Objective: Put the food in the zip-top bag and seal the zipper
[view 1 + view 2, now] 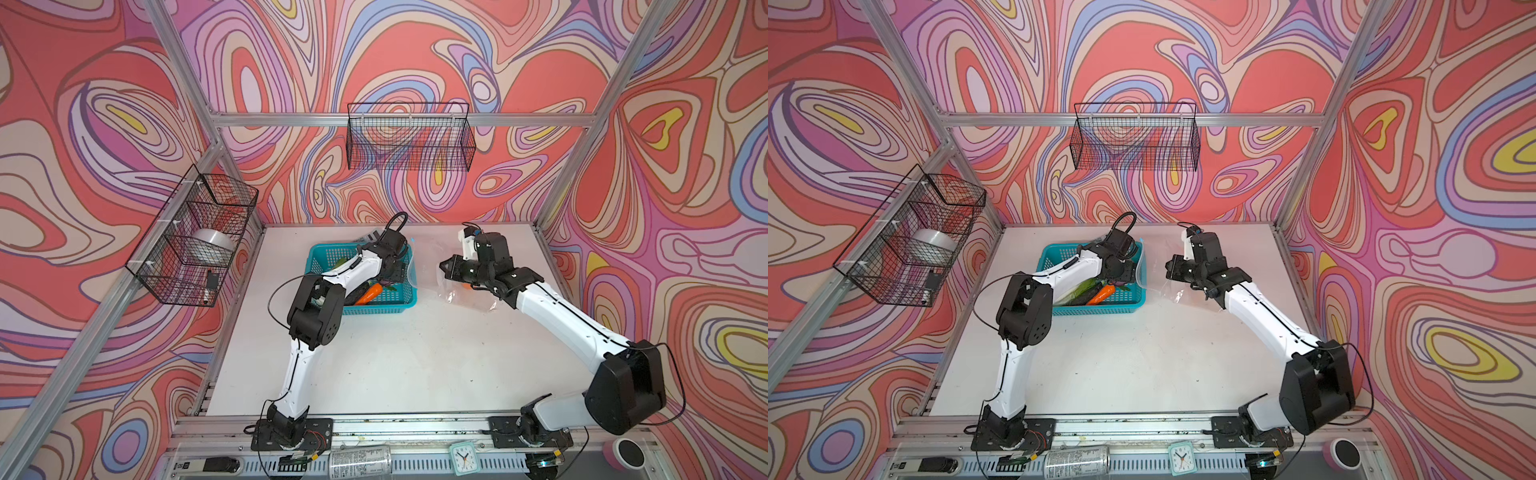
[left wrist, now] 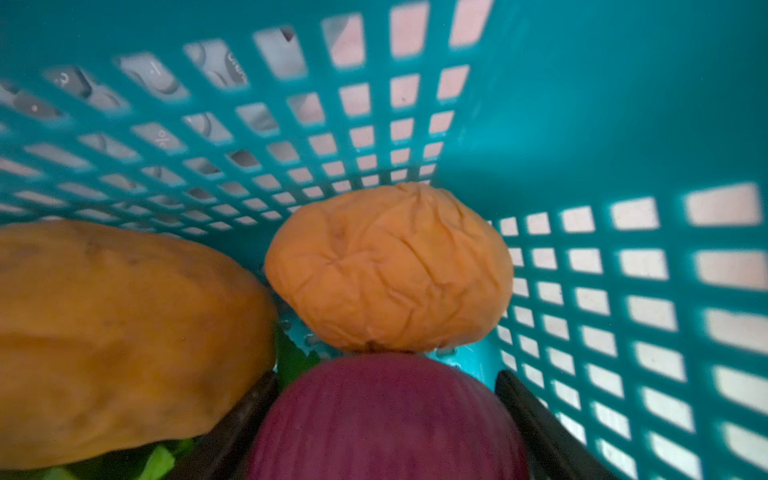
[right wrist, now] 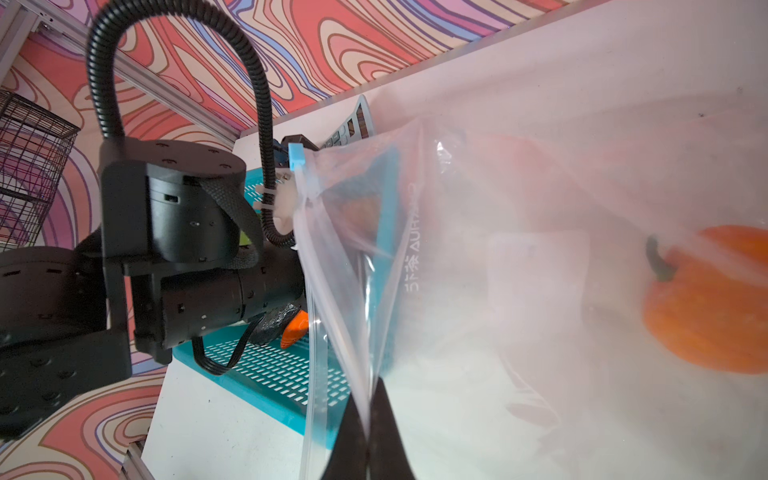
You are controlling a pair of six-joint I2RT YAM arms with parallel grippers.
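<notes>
My left gripper point(image 2: 386, 376) reaches down into the teal basket point(image 2: 582, 124), and its two black fingers press against both sides of a round purple piece point(image 2: 386, 424). Beside it lie a wrinkled tan potato point(image 2: 390, 270) and a bigger tan potato point(image 2: 124, 332). An orange carrot point(image 1: 370, 294) and green vegetables point(image 1: 1081, 289) lie nearer the basket's front. My right gripper point(image 3: 370, 399) is shut on the mouth edge of the clear zip-top bag point(image 3: 519, 208) and holds it raised right of the basket. The zipper's light-blue slider point(image 3: 297, 156) sits at the far end. A small orange bell pepper lies inside the bag.
A grey calculator point(image 3: 353, 120) lies behind the basket by the back wall. Black wire baskets hang on the left wall point(image 1: 195, 237) and the back wall point(image 1: 409, 141). A can point(image 1: 359, 459) and a small clock point(image 1: 462, 457) sit on the front rail.
</notes>
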